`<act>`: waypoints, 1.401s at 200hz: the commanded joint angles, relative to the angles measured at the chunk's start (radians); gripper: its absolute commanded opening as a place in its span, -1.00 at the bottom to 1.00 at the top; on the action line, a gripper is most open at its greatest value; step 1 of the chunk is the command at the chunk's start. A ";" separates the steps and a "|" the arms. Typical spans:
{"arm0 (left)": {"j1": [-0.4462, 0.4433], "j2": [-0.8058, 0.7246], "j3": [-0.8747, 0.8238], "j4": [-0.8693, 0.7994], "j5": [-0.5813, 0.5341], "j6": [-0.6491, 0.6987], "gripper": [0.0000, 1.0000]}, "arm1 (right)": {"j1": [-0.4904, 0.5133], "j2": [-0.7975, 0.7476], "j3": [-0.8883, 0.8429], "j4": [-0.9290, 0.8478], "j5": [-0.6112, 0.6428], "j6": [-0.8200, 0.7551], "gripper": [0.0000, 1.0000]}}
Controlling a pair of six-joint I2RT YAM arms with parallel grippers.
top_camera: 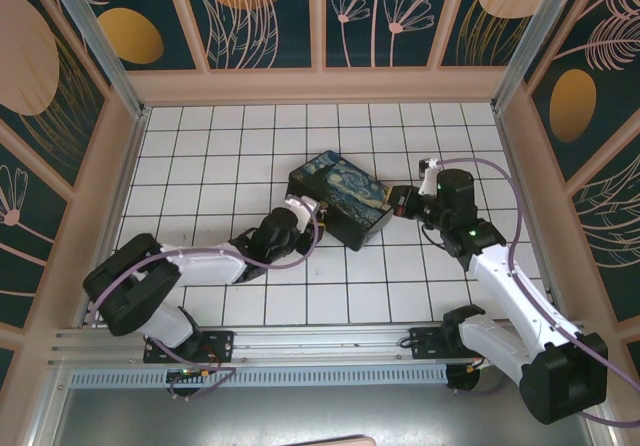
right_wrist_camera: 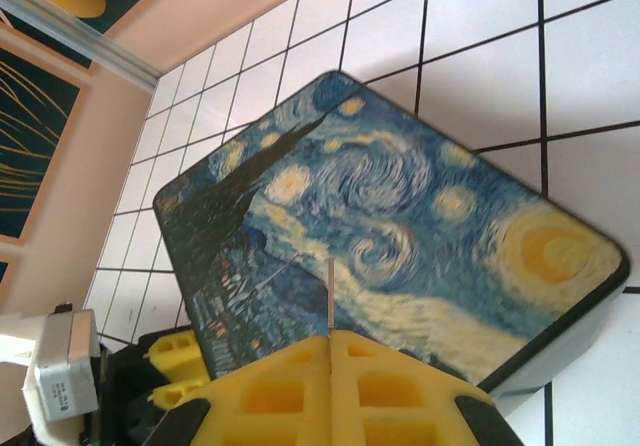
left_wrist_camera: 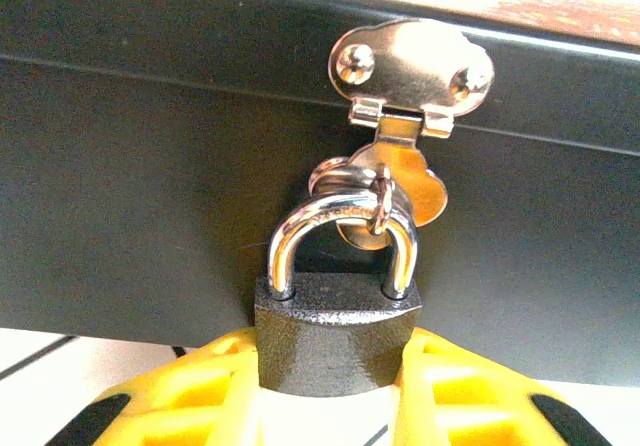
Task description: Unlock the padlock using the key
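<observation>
Padlock [left_wrist_camera: 335, 331] | body clasped in left tool [left_wrist_camera: 333, 366] | key [right_wrist_camera: 330, 291] | pinched in right tool [right_wrist_camera: 331, 338]

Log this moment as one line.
left fingers: gripping padlock on box hasp | right fingers: shut on key, beside box | key: not yet inserted

Left arm [top_camera: 200, 263] and right arm [top_camera: 508, 288]: white shells, black joint housings. Purple cables [top_camera: 517, 231] loop alongside each. Green light [top_camera: 471, 233] on right arm. Fingers [left_wrist_camera: 190, 396] moulded yellow, black inserts.
</observation>
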 commanded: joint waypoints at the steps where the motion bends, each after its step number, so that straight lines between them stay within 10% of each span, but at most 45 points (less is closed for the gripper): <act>1: -0.006 -0.097 0.087 -0.224 0.042 -0.045 -0.76 | -0.022 -0.005 0.058 -0.038 0.011 -0.032 -1.00; 149: -0.010 0.073 0.736 -0.950 0.235 -0.018 -0.80 | -0.136 -0.058 0.145 -0.160 -0.065 -0.093 -1.00; 213: -0.008 0.124 0.943 -1.021 0.272 -0.045 0.16 | -0.141 -0.061 0.138 -0.185 -0.078 -0.096 -1.00; 280: 0.215 0.303 1.093 -1.036 0.167 0.069 0.33 | -0.076 -0.131 0.157 -0.234 -0.054 -0.024 -1.00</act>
